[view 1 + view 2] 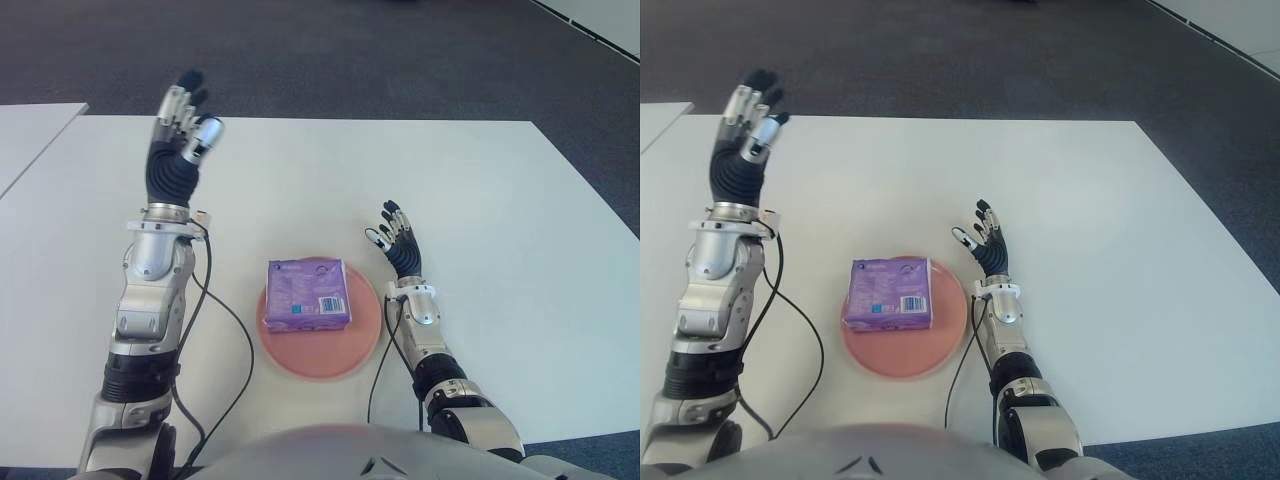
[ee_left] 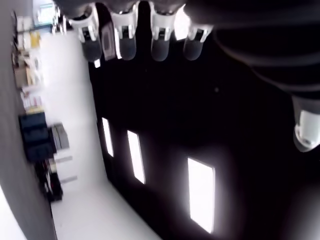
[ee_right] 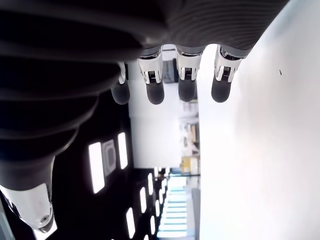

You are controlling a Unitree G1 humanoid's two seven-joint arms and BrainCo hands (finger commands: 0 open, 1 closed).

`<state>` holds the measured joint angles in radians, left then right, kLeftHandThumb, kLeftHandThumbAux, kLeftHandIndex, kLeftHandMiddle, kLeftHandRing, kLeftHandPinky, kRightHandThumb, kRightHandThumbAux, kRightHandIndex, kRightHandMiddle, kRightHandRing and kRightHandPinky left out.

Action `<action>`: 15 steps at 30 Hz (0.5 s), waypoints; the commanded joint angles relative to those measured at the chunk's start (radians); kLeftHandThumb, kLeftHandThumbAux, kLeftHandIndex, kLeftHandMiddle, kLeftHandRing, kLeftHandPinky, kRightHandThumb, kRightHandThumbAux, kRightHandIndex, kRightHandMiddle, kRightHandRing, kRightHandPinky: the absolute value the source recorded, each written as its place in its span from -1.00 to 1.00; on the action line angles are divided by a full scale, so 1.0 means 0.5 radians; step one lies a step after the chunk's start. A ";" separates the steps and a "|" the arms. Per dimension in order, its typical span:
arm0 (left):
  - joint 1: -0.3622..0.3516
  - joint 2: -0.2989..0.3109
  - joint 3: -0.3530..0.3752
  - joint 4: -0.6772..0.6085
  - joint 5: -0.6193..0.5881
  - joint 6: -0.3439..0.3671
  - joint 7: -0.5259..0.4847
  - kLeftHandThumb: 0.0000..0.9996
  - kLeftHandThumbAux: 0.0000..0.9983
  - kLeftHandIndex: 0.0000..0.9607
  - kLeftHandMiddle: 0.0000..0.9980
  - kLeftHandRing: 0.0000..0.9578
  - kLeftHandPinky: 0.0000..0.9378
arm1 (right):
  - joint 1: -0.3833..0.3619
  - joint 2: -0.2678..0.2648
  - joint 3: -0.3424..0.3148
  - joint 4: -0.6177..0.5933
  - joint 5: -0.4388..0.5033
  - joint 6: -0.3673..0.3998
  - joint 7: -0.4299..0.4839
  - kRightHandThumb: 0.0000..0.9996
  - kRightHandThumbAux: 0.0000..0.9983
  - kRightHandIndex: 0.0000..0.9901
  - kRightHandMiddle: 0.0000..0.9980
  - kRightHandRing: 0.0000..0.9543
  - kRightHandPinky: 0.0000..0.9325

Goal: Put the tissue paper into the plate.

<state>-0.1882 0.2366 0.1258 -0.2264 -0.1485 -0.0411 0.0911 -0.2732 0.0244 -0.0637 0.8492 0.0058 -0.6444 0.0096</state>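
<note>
You see the tissue paper (image 1: 307,295), a purple pack, lying flat inside the pink plate (image 1: 330,360) on the white table (image 1: 480,200), and it covers the far half of the plate, toward 12 o'clock. From the pack, the right hand (image 1: 396,240) shows at about 2 o'clock, just beside the plate rim and apart from the pack; its fingers (image 3: 186,85) are stretched out and spread, and they hold nothing. The left hand (image 1: 180,135) shows at about 10 o'clock from the pack, well apart from it, raised with the palm upright and the fingers (image 2: 125,37) extended and loose, also holding nothing. A black cable (image 1: 225,330) runs from the left wrist down along the table, between the left arm and the plate. The 2 eye views show you the pack, the plate and both hands together. The 2 wrist views do not show the pack or the plate at all: each one shows only 4 fingertips and a thumb of its own hand from close by, with bright ceiling lights behind them, and you can confirm there that both palms are free.
</note>
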 commanded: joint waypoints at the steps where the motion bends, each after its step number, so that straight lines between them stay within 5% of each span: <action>1: -0.073 -0.142 0.041 0.316 0.077 -0.071 0.116 -0.86 -0.26 -1.00 -1.00 -1.00 -1.00 | 0.169 0.003 -0.026 0.221 0.023 0.109 0.020 -1.00 0.31 -1.00 -1.00 -1.00 -1.00; 15: -0.034 -0.221 0.028 0.448 0.294 -0.053 0.186 -0.91 -0.29 -1.00 -1.00 -1.00 -1.00 | 0.169 -0.003 -0.034 0.220 0.019 0.117 0.010 -1.00 0.24 -1.00 -1.00 -1.00 -1.00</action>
<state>-0.2222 0.1389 0.1457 -0.0275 -0.0309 -0.0814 0.1672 -0.2858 0.0201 -0.0703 0.8660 0.0108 -0.6595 0.0222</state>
